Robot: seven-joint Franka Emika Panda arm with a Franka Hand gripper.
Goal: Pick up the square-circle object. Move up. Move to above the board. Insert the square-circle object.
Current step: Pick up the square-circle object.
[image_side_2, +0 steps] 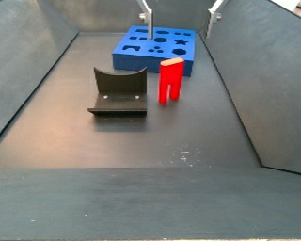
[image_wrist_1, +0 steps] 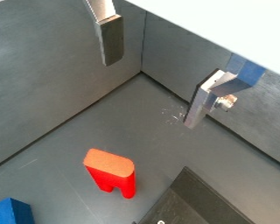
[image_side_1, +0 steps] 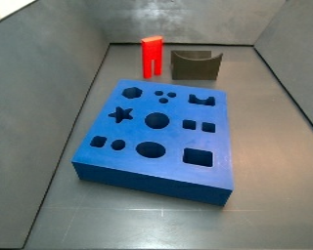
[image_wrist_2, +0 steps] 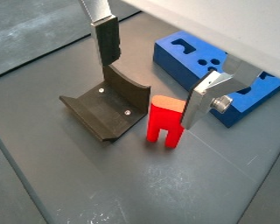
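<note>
tool [image_wrist_2: 152,63] fingers spread apart, empty, hovering above the square-circle object [image_wrist_2: 166,122]; it stands upright on the surface [image_side_2: 140,141] beside the dark holder [image_side_2: 118,91], near the board [image_side_1: 159,127]

The square-circle object [image_wrist_2: 166,122] is bright red with a paler orange top, plain and unpatterned, in both wrist views [image_wrist_1: 111,171] and both side views [image_side_1: 152,56] [image_side_2: 172,80]. The board [image_side_1: 159,139] is a saturated blue, its cut-out holes reading as darker blue shapes. The curved holder [image_side_2: 118,91] is dark grey with 2 small pale dots. The gripper [image_wrist_2: 154,66] has silver fingers [image_wrist_2: 205,101] with dark pads. The desk [image_side_2: 153,141] is matte dark grey.
</note>
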